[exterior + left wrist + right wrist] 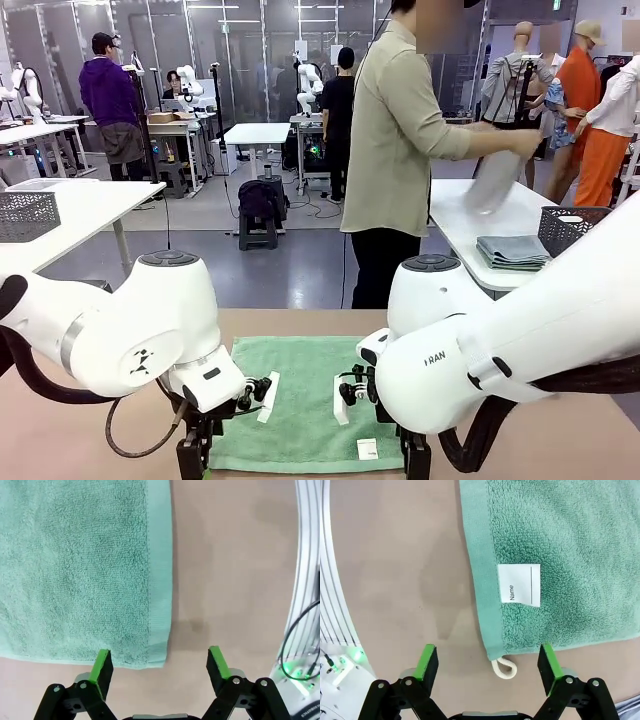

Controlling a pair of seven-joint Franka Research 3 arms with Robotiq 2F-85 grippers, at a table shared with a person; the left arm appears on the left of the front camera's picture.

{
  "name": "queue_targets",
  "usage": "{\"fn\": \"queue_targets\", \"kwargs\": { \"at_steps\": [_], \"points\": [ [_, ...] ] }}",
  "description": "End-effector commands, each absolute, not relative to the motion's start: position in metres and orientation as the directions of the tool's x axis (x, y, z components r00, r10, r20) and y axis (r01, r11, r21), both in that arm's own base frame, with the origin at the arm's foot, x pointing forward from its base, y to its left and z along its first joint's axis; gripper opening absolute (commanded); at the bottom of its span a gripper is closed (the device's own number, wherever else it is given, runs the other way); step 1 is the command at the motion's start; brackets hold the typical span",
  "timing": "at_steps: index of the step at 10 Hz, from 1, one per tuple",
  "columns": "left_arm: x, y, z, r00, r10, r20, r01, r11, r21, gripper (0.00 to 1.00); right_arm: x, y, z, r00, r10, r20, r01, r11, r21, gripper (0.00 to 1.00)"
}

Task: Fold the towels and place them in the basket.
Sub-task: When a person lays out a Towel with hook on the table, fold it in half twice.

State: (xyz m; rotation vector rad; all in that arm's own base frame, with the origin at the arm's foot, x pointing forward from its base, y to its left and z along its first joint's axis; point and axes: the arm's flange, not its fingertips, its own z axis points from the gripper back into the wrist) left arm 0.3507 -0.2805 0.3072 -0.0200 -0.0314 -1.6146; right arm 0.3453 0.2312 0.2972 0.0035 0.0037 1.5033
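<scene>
Barely begun — the green towel (300,400) lies flat, the left gripper (159,656) and right gripper (488,654) poised open-jawed over its near corners, every fold yet to come.

We see a tan table (290,325) with one green towel (310,400) spread flat on it, near the middle, its near edge close to the table's near side. A white label (519,582) sits by the towel's near right corner, where a pale loop (504,666) rests on the bare top. Far right, a white table (470,225) carries a folded grey-blue towel (512,252) just beside a basket (572,228).
</scene>
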Motion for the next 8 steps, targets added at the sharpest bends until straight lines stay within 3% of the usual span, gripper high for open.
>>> {"fn": "queue_targets", "kwargs": {
  "at_steps": [1,3,5,6,7,8],
  "points": [
    [0.3551,-0.2853,0.3017,-0.029,-0.999,0.024,0.999,-0.027,0.044,0.95,0.3508,0.2321,0.2938,0.049,0.999,-0.01,-0.999,0.049,-0.004,1.0],
    [0.3574,-0.285,0.2997,-0.028,-0.999,0.023,0.999,-0.027,0.041,0.95,0.3525,0.2328,0.2924,0.04,0.999,-0.009,-0.999,0.04,-0.005,0.95],
    [0.3596,-0.2851,0.2981,-0.026,-1.0,0.011,0.999,-0.025,0.048,0.95,0.3541,0.2343,0.2897,0.034,0.999,-0.007,-0.999,0.034,-0.009,0.76],
    [0.3608,-0.2854,0.297,-0.029,-1.0,0.003,0.998,-0.029,0.055,0.86,0.3546,0.2354,0.2879,0.034,0.999,-0.005,-0.999,0.034,-0.007,0.69],
    [0.3623,-0.2863,0.2958,-0.032,-0.999,-0.006,0.998,-0.032,0.061,0.75,0.3546,0.2351,0.2882,0.035,0.999,-0.004,-0.999,0.034,-0.007,0.74],
    [0.3634,-0.2866,0.2945,-0.032,-0.999,-0.011,0.998,-0.033,0.062,0.67,0.3548,0.2342,0.2882,0.037,0.999,-0.005,-0.999,0.037,-0.007,0.5]
  ]
}}
